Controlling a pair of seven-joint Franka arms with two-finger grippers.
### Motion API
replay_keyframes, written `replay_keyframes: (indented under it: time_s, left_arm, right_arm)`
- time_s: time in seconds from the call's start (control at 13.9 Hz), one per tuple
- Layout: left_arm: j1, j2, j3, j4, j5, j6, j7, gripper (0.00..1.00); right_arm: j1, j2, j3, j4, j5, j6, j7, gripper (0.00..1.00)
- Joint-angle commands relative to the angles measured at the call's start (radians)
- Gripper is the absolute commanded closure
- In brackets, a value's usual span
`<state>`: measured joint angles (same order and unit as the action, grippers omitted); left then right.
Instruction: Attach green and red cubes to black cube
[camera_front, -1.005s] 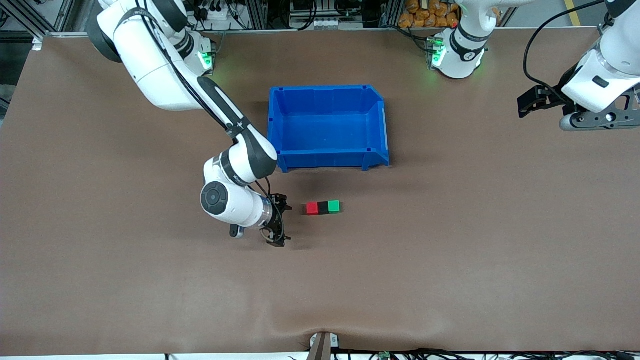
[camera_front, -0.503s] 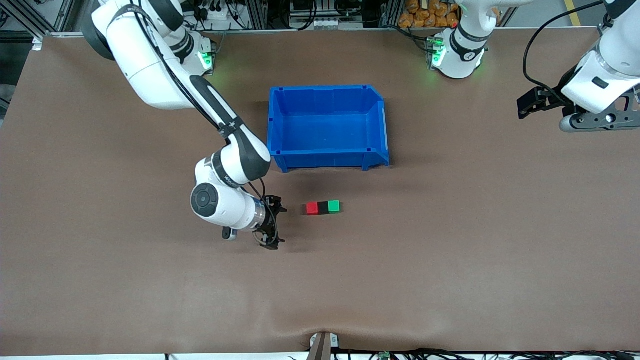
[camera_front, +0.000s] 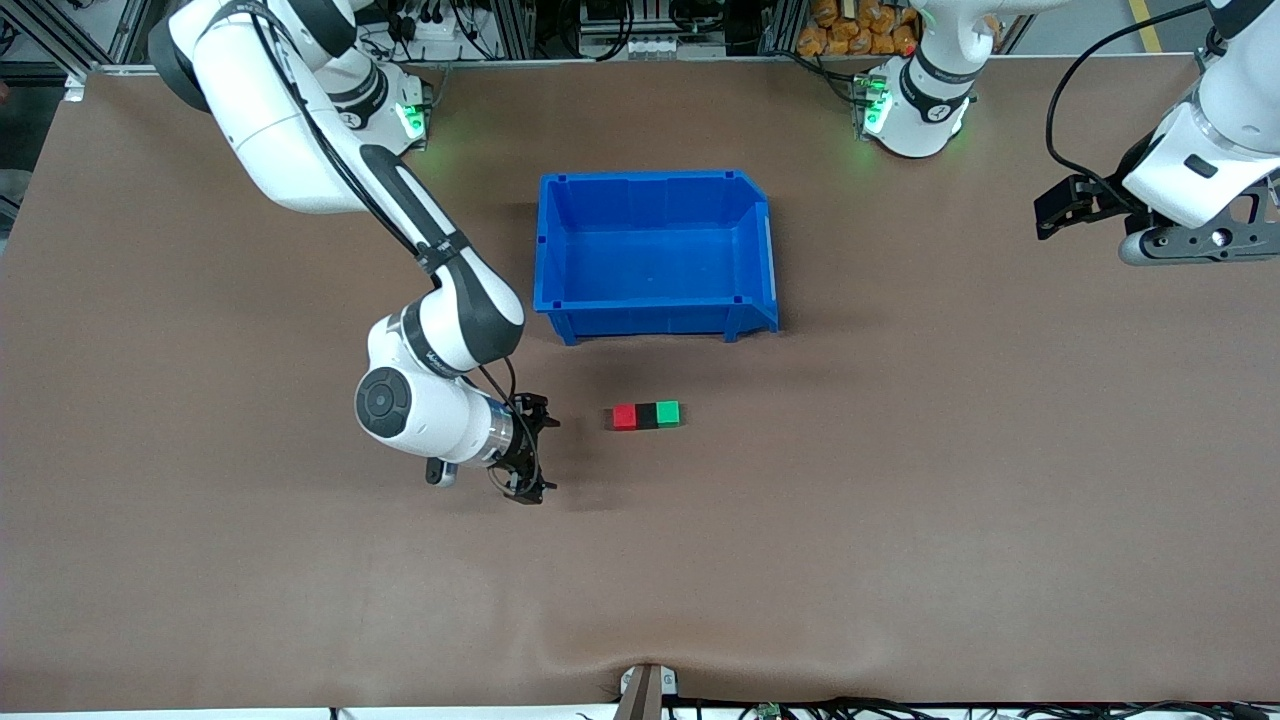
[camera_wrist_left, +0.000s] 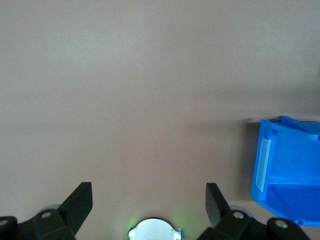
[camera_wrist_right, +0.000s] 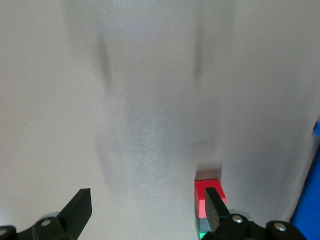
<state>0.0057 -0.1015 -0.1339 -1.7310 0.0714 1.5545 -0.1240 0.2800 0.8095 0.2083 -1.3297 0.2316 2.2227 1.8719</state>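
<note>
The assembly looks finished: the small bright red cube (camera_front: 624, 417), the small matte black cube (camera_front: 647, 416) and the small bright green cube (camera_front: 668, 413) sit in one straight row on the brown cloth-covered bench (camera_front: 900, 520), black in the middle with a coloured cube touching each of its sides, so nothing seems left but for the arms to clear away. The row lies nearer to the front camera than the empty blue plastic bin (camera_front: 655, 250) with smooth glossy walls, and well apart from it. The right gripper (camera_front: 528, 448) is low over the bench beside the row toward the right arm's end, its fingers spread and holding nothing; its wrist view shows the red cube (camera_wrist_right: 209, 192) just past one finger. The left gripper (camera_front: 1070, 205) waits, spread and empty, over the left arm's end of the bench. The cubes look hard-edged and plain; the bench cover is matte and faintly wrinkled near its front edge.
</note>
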Motion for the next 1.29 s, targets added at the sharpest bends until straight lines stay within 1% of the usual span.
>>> replay_keyframes:
  time_s: [0.0, 0.07, 0.14, 0.43, 0.5, 0.57, 1.01, 1.22]
  left_arm:
    - [0.005, 0.006, -0.004, -0.002, -0.022, 0.024, 0.009, 0.0]
    - [0.004, 0.008, -0.004, 0.002, -0.022, 0.024, 0.01, 0.0]
    - [0.004, 0.008, -0.004, 0.002, -0.022, 0.022, 0.018, 0.0]
    - [0.005, 0.014, -0.004, 0.008, -0.022, 0.024, 0.053, 0.0]
    - [0.004, 0.014, -0.004, 0.008, -0.021, 0.022, 0.053, 0.0]
    - [0.004, 0.014, -0.004, 0.008, -0.021, 0.024, 0.053, 0.0]
    - [-0.003, 0.045, -0.012, 0.019, -0.021, 0.075, 0.053, 0.0]
    - [-0.006, 0.046, -0.012, 0.025, -0.021, 0.076, 0.053, 0.0]
  right_arm:
    - [-0.057, -0.035, 0.043, -0.019, -0.003, -0.072, -0.049, 0.0]
    - [-0.079, -0.036, 0.06, -0.017, -0.003, -0.093, -0.065, 0.0]
    - [-0.084, -0.036, 0.062, -0.016, -0.003, -0.11, -0.071, 0.0]
    - [-0.081, -0.036, 0.049, -0.016, -0.015, -0.141, -0.079, 0.0]
    - [-0.087, -0.039, 0.055, -0.016, -0.034, -0.144, -0.085, 0.0]
    - [-0.093, -0.059, 0.059, -0.016, -0.043, -0.144, -0.092, 0.0]
    - [-0.102, -0.079, 0.056, -0.022, -0.046, -0.166, -0.132, 0.0]
    - [-0.127, -0.104, 0.057, -0.025, -0.046, -0.21, -0.192, 0.0]
